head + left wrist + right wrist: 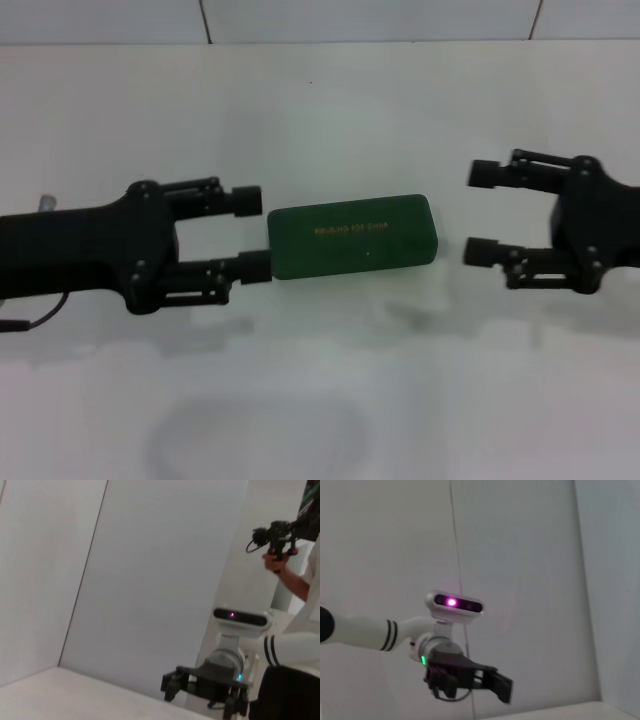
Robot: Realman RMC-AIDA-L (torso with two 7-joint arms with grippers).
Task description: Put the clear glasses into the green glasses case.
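Left pincer (255, 233) spread wide, level, its lower fingertip (256, 266) raised well clear of the left end of the green case (351, 236). Right pincer (484, 212) also spread, level, apart from the case's right end.

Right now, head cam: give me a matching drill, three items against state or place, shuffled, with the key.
Items:
1. dark green rounded glasses case
2. black left gripper
3. black right gripper

States:
A. open, apart from the case on the robot's right
B. lid closed, flat on the white table
C. open, fingertips raised well clear of the case's end on the robot's left

Pairs: 1-B, 2-C, 3-A
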